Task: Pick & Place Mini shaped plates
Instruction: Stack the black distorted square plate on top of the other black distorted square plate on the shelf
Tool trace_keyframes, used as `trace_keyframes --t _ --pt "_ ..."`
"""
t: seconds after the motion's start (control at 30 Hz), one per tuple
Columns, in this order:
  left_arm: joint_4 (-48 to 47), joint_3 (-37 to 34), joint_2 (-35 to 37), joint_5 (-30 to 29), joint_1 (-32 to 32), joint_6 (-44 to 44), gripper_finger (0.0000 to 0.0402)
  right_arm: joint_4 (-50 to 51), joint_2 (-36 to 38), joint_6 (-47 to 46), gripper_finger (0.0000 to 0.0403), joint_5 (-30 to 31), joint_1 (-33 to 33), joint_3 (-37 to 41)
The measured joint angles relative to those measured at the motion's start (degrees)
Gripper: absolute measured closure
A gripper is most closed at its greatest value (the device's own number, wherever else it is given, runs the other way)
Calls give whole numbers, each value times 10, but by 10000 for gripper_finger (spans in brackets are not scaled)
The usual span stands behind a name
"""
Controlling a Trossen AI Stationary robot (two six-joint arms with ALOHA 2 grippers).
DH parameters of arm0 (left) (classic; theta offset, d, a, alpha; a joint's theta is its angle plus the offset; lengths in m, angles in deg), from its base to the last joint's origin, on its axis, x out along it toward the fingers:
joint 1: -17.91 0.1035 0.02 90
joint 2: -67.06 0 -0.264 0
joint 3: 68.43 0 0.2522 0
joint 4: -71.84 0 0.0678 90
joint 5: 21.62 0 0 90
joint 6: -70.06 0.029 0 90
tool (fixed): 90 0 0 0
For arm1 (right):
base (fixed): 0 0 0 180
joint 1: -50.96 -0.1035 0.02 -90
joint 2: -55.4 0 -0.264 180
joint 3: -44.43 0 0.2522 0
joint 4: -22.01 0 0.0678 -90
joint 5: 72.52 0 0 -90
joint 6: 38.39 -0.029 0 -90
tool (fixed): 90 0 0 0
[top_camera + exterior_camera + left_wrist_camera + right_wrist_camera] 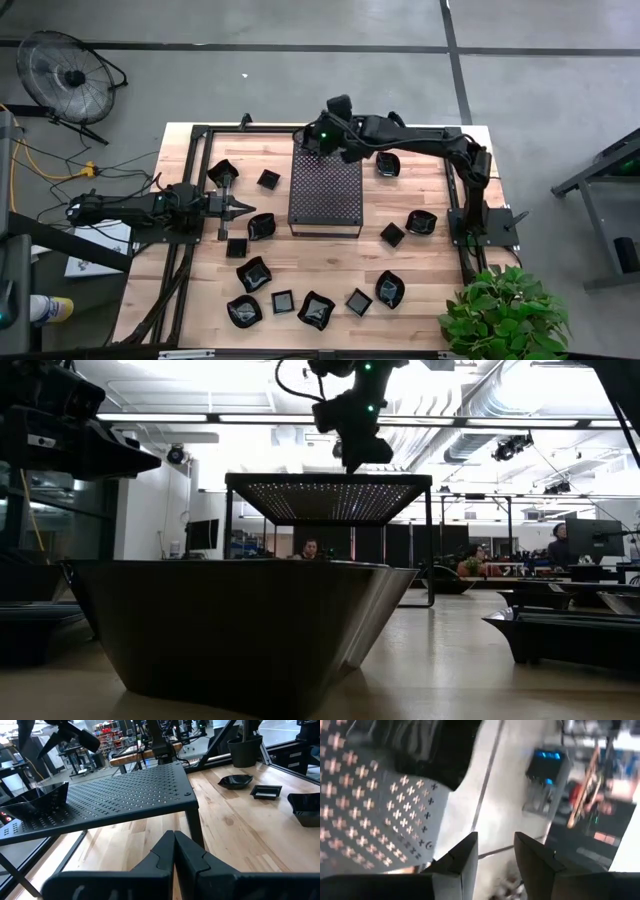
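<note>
**Glossy dishes call for a rim grip**

The left gripper (pixel 240 207) waits pressed shut at the tabletop's (pixel 330 262) left side. The mini shaped plates (pixel 316 309) lie scattered on the bare wood; 1 (pixel 42 799) sits on the perforated tray (pixel 325 185). They look light, stiff and slippery, best pinched across a raised rim. The right gripper (pixel 318 138) hovers over the tray's far edge, fingers apart, holding nothing. Beyond lies an open workshop with a floor fan (pixel 62 72).
</note>
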Motion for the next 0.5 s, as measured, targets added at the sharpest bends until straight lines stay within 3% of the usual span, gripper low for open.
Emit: trace_keyframes --t 0.3,0.4,0.5 --pt "0 0 0 0 0 0 400 7 0 -254 281 147 -50 0" --pt "0 0 0 0 0 0 400 10 1 -334 281 150 -74 0" --pt "0 0 0 0 0 0 400 12 1 -406 281 106 -100 0"
